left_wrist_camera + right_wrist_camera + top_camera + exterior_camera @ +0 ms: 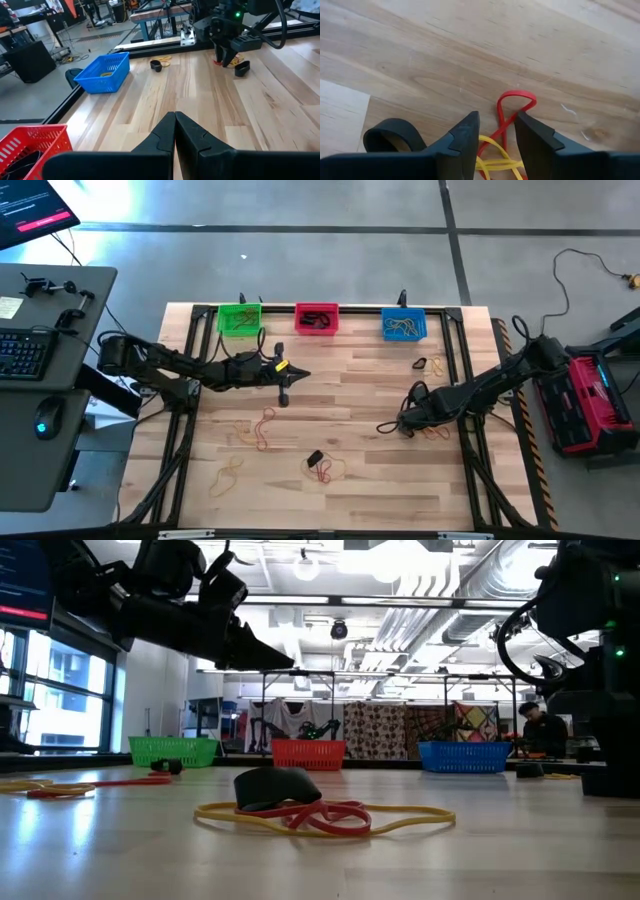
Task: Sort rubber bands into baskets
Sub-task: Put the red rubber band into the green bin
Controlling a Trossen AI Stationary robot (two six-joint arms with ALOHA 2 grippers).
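From above, a green basket, a red basket and a blue basket line the far edge of the wooden tabletop, loose rubber bands lie scattered near its front, and the left end effector hangs mid-table, pinched shut on nothing. The right wrist view shows the right end effector low over the tabletop, its fingers narrowly parted astride a red band tangled with a yellow band, a black band just beside.

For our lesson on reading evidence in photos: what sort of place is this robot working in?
Probably a robotics lab or workshop. The wooden table stands on bare concrete floor, a desk with a keyboard sits beside it, and the low view shows exposed ceiling ducts and more framed workbenches behind.
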